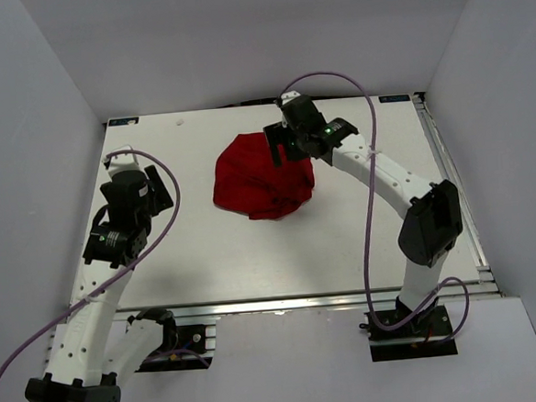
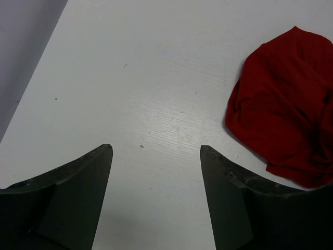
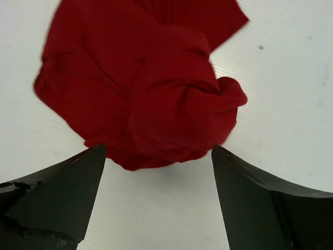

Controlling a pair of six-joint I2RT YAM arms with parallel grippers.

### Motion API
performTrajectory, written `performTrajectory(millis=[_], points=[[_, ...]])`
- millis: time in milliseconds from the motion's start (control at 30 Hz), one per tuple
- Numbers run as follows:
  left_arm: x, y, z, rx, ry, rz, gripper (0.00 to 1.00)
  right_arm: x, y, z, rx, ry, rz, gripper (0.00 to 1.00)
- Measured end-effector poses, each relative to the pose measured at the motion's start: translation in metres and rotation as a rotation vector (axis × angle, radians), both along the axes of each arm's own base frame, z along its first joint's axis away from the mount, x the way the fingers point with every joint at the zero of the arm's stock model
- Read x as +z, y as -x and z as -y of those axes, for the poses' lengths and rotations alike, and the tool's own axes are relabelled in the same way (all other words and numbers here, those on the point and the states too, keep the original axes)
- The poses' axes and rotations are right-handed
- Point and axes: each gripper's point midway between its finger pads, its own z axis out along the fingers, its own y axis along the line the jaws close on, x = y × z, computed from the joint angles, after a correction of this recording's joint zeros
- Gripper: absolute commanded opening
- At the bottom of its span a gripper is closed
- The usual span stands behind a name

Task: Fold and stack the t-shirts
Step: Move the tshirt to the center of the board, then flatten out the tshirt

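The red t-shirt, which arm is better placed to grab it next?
Probably right. The right gripper hangs open over the crumpled red t-shirt, while the left gripper is open over the table, off to the shirt's side.

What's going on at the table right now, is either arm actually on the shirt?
Neither arm has hold of it. The red t-shirt lies in a crumpled heap towards the far middle of the white table, not yet spread or folded. The right claw is over the shirt's edge with its jaws wide open and nothing between them. The left claw is also open, above bare table to the left of the shirt and apart from it.
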Motion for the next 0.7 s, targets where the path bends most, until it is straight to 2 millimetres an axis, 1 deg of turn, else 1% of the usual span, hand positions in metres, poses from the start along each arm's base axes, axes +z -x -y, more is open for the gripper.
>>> performTrajectory(millis=[33, 100, 167, 267, 333, 367, 400, 433, 467, 500, 533, 600, 633, 700], points=[[-0.001, 0.001, 0.0, 0.0, -0.003, -0.006, 0.8, -0.003, 0.001, 0.005, -0.014, 0.025, -0.006, 0.89], [-0.005, 0.001, -0.001, -0.001, -0.01, -0.024, 0.8, 0.005, 0.001, 0.015, -0.044, 0.044, 0.015, 0.89], [-0.009, 0.001, -0.001, -0.002, -0.016, -0.045, 0.8, 0.023, 0.002, 0.027, -0.075, 0.045, 0.054, 0.9], [-0.016, -0.002, 0.0, -0.003, -0.022, -0.074, 0.8, 0.057, 0.002, 0.05, -0.135, 0.022, 0.127, 0.89], [-0.019, -0.003, 0.002, -0.008, -0.019, -0.085, 0.8, 0.076, 0.001, 0.07, -0.179, 0.002, 0.166, 0.82], [-0.02, -0.004, 0.003, -0.009, -0.017, -0.088, 0.8, 0.079, 0.002, 0.079, -0.196, -0.001, 0.173, 0.65], [-0.021, -0.005, 0.004, -0.013, -0.011, -0.088, 0.8, 0.079, 0.005, 0.089, -0.209, 0.0, 0.175, 0.55], [-0.023, -0.007, 0.006, -0.017, -0.005, -0.088, 0.79, 0.076, 0.008, 0.099, -0.223, 0.002, 0.169, 0.48], [-0.024, -0.008, 0.007, -0.021, 0.001, -0.091, 0.78, 0.069, 0.01, 0.107, -0.23, 0.014, 0.157, 0.38], [-0.027, -0.01, 0.009, -0.023, 0.006, -0.097, 0.77, 0.057, 0.013, 0.111, -0.229, 0.022, 0.139, 0.37], [-0.03, -0.013, 0.01, -0.024, 0.008, -0.103, 0.76, 0.045, 0.016, 0.112, -0.222, 0.032, 0.113, 0.39], [-0.038, -0.018, 0.013, -0.028, 0.011, -0.124, 0.76, 0.01, 0.023, 0.108, -0.185, 0.066, 0.037, 0.43], [-0.043, -0.02, 0.014, -0.029, 0.012, -0.138, 0.73, -0.007, 0.026, 0.106, -0.167, 0.081, 0.001, 0.45], [-0.055, -0.024, 0.016, -0.026, 0.016, -0.164, 0.63, -0.034, 0.03, 0.101, -0.136, 0.097, -0.057, 0.44]])
